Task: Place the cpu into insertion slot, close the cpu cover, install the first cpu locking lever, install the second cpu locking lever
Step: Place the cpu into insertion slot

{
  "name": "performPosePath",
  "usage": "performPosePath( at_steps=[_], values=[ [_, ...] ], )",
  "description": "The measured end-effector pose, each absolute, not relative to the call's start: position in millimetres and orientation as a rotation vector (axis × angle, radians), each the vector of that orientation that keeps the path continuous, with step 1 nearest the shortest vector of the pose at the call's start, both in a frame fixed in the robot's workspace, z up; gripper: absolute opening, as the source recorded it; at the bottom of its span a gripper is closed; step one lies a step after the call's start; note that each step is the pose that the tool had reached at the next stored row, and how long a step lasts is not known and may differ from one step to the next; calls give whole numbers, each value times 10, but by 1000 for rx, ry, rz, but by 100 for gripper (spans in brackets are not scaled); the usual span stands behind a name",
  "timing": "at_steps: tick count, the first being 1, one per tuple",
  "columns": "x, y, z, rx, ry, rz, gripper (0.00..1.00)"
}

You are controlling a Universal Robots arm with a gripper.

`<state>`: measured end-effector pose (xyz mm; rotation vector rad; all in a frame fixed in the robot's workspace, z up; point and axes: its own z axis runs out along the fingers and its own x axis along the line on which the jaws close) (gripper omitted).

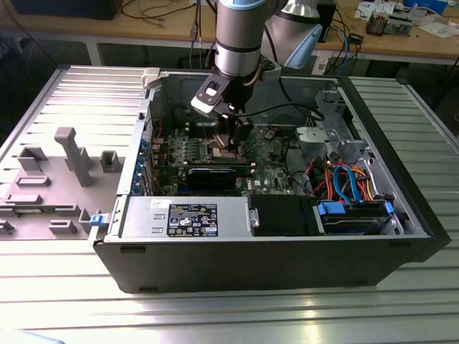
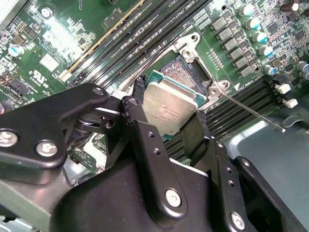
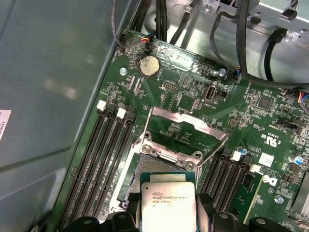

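My gripper (image 2: 166, 110) is shut on the cpu (image 2: 170, 100), a flat square chip with a silver-grey top, one black finger (image 2: 137, 104) on each of two opposite edges. The chip hangs slightly tilted over the insertion slot (image 2: 187, 70), whose dark centre partly shows beyond it. In the first wrist view the cpu (image 3: 168, 200) sits between the fingers over the insertion slot (image 3: 141, 180), and the cpu cover (image 3: 192, 126) stands swung open past the socket. A thin locking lever (image 2: 251, 112) sticks out beside the socket. In the exterior view the gripper (image 1: 233, 136) reaches down into the open computer case (image 1: 237, 265).
Long memory slots (image 3: 99, 154) run along both sides of the socket. A long black expansion card (image 1: 215, 174) lies near the gripper. A power supply (image 1: 186, 216) and a drive bay with blue and orange cables (image 1: 351, 193) fill the case front. Grey fixtures (image 1: 72, 154) stand on the exterior view's left.
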<state>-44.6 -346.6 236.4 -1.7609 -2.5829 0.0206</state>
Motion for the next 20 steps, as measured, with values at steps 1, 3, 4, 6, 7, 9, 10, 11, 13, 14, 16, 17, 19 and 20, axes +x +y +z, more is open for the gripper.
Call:
performPosePath(
  at_steps=[1,3,4,6,7,9,10,11,13,14,16,17,19,20],
  values=[
    [-446,-3466,2364,-1763,-2582,21,55],
    [-446,-3466,2364,-1766,-2580,20,55],
    [-447,-3466,2364,-1767,-2579,21,55],
    [-447,-3466,2364,-1771,-2576,20,55],
    [-446,-3466,2364,-1772,-2575,20,55],
    [-446,-3466,2364,-1776,-2573,20,55],
    [-446,-3466,2364,-1777,-2571,20,55],
    [-446,-3467,2364,-1779,-2571,21,55],
    [-446,-3466,2364,-1782,-2568,20,55],
    [-446,-3466,2364,-1784,-2567,20,55],
    [-446,-3466,2364,-1789,-2563,20,55],
    [-446,-3466,2364,-1790,-2562,20,55],
    [-446,-3466,2363,-1794,-2560,20,55],
    [-446,-3466,2363,-1795,-2559,20,55]
  ],
)
